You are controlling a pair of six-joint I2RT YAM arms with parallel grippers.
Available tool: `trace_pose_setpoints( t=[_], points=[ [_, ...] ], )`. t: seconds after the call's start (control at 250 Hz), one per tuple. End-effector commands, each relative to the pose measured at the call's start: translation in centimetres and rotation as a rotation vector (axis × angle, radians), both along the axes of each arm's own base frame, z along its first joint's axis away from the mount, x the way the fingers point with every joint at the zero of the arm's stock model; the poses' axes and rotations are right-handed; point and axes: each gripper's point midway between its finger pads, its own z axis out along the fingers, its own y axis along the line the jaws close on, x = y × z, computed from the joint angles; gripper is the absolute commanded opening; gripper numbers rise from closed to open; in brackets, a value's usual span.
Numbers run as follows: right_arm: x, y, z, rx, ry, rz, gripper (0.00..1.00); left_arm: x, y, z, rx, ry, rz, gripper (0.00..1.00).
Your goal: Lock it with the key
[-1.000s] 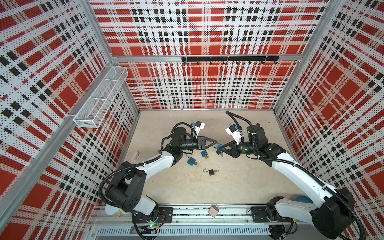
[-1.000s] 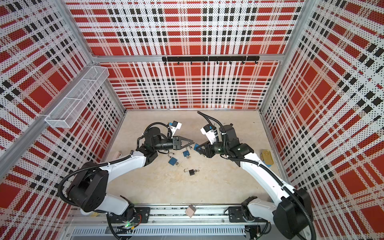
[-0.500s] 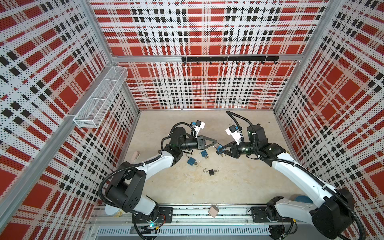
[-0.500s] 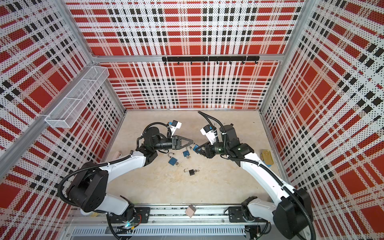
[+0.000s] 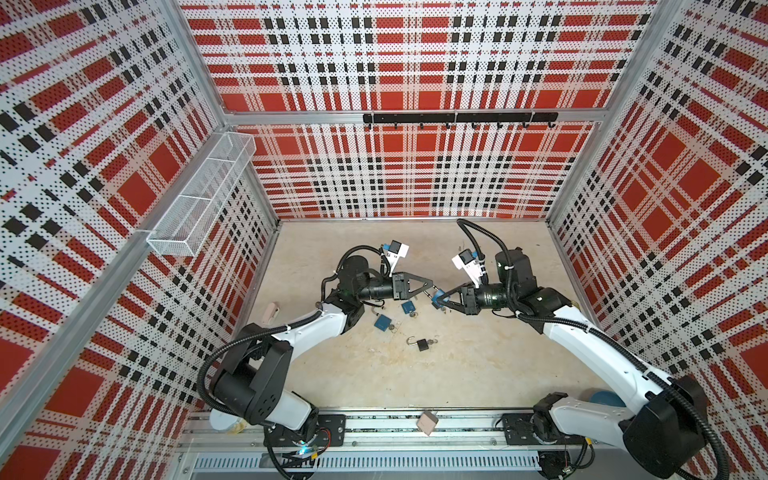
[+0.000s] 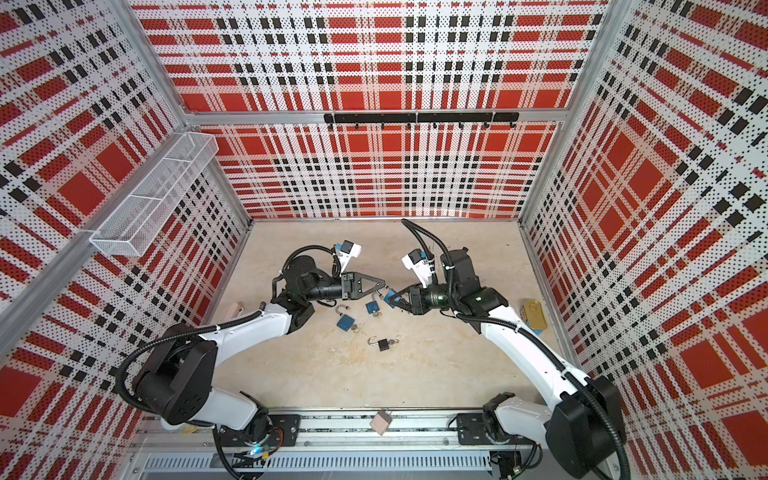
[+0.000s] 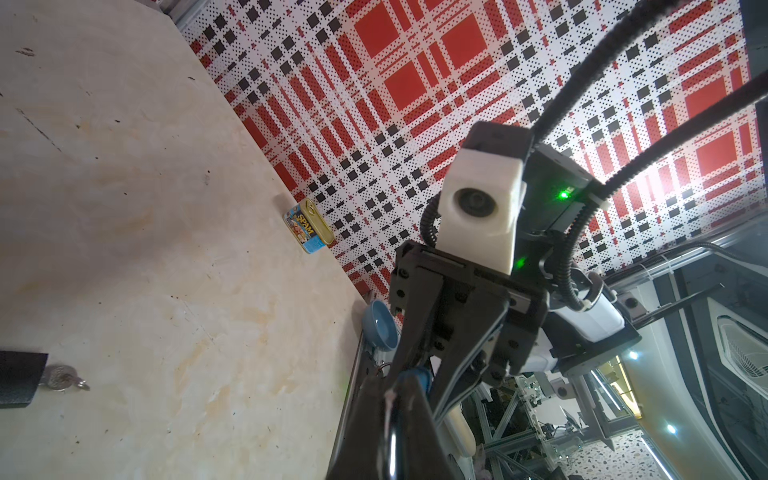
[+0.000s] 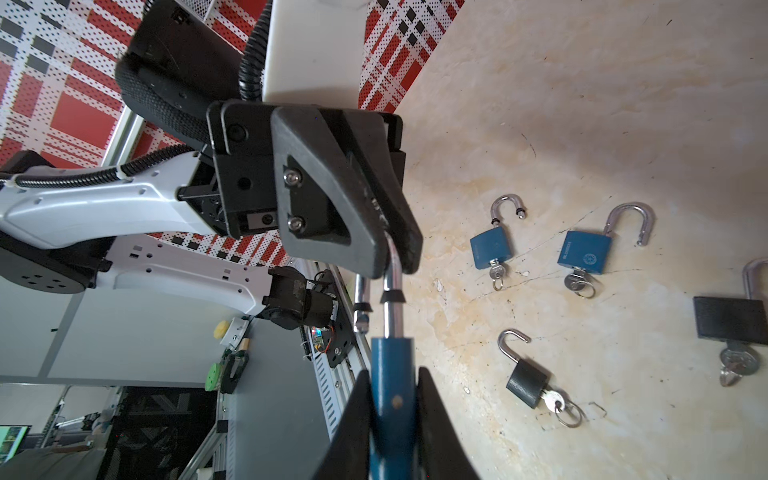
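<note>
Right gripper: clamping the blue lock by its body, steadying it in the air between the arms.
Left gripper: pinching the shackle, probably getting ready to press it shut.
Keys: sitting in the spare locks.
Spare locks: lying open on the table.

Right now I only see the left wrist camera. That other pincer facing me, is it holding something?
Observer: Yes, the right pincer clamps a blue padlock by its body.
Operator: And the pincer by my camera?
Observer: The left pincer is shut on that padlock's silver shackle.
Operator: Any other locks around?
Observer: Two more blue padlocks lie open on the table.
</note>
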Motion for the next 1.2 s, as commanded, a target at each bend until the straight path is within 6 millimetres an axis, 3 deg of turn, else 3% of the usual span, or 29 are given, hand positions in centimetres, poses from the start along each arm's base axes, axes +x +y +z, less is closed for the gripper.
trace_pose_setpoints(
  t=[0.0,0.304,0.6,1.192],
  points=[
    [-1.9,1.5,5.6,0.177,-0.129,0.145,0.00,1.5,0.3,-3.7,0.061,0.061,0.078,0.00],
    [-2.2,1.9,6.3,0.221,-0.099,0.176,0.00,1.9,0.0,-5.3,0.062,0.067,0.098,0.00],
    [-2.3,2.0,6.7,0.253,-0.081,0.185,0.00,2.2,-0.4,-5.6,0.005,0.078,0.097,0.00],
    [-2.4,2.1,7.7,0.314,-0.072,0.192,0.00,1.9,-0.5,-7.3,0.054,0.052,0.142,0.00]
  ],
)
